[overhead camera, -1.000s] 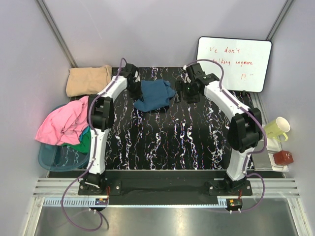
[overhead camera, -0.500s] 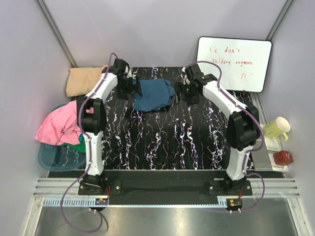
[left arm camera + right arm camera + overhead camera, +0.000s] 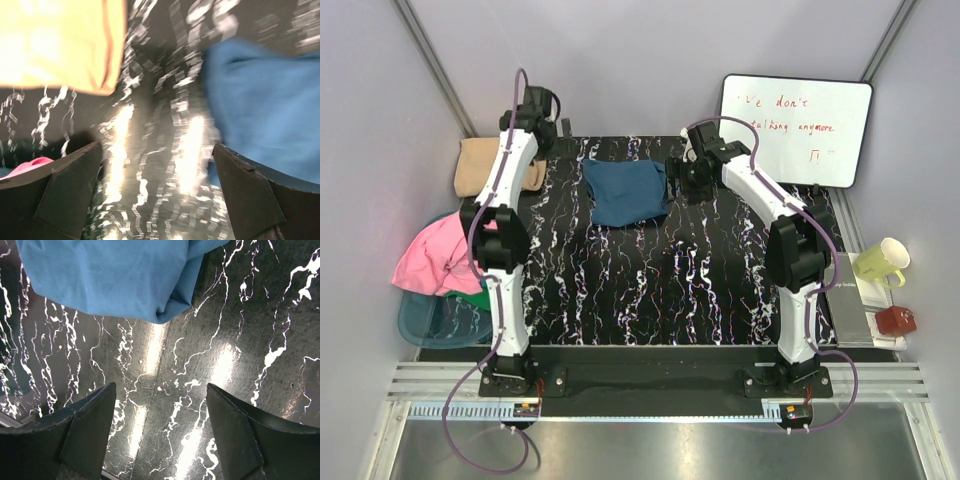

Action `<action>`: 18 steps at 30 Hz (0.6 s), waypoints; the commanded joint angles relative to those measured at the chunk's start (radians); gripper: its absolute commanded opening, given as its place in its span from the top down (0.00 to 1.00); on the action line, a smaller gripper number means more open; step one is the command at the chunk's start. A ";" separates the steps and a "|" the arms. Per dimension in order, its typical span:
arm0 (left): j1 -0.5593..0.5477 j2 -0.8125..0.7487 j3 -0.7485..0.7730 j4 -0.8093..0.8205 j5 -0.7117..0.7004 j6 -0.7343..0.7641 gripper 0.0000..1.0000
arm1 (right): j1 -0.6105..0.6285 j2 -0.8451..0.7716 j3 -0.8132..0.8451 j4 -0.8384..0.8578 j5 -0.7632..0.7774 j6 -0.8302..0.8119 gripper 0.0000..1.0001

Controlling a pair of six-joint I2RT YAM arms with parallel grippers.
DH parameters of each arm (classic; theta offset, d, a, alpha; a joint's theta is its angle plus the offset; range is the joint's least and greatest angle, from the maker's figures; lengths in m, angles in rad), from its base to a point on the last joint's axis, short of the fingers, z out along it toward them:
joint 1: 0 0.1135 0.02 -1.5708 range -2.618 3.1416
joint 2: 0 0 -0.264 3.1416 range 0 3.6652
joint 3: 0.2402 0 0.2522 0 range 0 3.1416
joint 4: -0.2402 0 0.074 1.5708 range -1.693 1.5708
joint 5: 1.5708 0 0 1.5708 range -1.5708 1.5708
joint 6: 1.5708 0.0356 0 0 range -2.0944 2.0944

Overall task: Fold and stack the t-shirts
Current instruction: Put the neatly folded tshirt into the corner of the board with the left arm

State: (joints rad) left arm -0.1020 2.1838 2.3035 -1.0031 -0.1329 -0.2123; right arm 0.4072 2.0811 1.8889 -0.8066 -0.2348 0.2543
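Left arm: it has swung off the left edge of the teal-blue t-shirt (image 3: pixel 625 192), going back and to the left.
Left gripper (image 3: pixel 540 103): now up by the rear wall, just right of the tan t-shirt (image 3: pixel 480 165); its jaws stand apart, clear of the cloth.
Teal-blue t-shirt: bunched and ragged a second ago, it now lies flatter on the tabletop (image 3: pixel 650 280), squarer, and slightly further left.
Right arm: the elbow has pulled in toward the middle.
Right gripper (image 3: pixel 682 177): slid a little left, just beside the shirt's right edge.
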 commanded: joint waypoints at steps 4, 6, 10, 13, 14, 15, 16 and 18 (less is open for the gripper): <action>0.044 0.123 0.065 -0.089 -0.214 0.034 0.01 | 0.012 -0.068 -0.102 0.026 0.008 -0.026 0.20; 0.061 0.154 0.077 -0.101 -0.234 0.047 0.01 | 0.012 -0.079 -0.135 0.035 0.009 -0.020 0.19; 0.090 0.214 0.108 -0.149 -0.267 0.041 0.01 | 0.012 -0.082 -0.162 0.050 0.006 -0.018 0.19; 0.102 0.240 0.091 -0.152 -0.266 0.036 0.01 | 0.012 -0.075 -0.163 0.052 -0.001 -0.020 0.19; 0.101 0.248 0.091 -0.147 -0.266 0.037 0.01 | 0.012 -0.073 -0.160 0.052 -0.004 -0.020 0.20; 0.102 0.260 0.093 -0.143 -0.263 0.040 0.01 | 0.013 -0.075 -0.160 0.053 -0.005 -0.020 0.19; 0.102 0.264 0.093 -0.137 -0.260 0.045 0.01 | 0.012 -0.073 -0.160 0.053 -0.003 -0.021 0.19; 0.101 0.280 0.097 -0.115 -0.252 0.047 0.01 | 0.010 -0.070 -0.159 0.055 -0.003 -0.023 0.19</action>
State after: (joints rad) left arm 0.0051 2.4287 2.3631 -1.1366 -0.3618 -0.1825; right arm 0.4076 2.0693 1.7203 -0.7799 -0.2298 0.2428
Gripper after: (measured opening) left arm 0.987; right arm 0.807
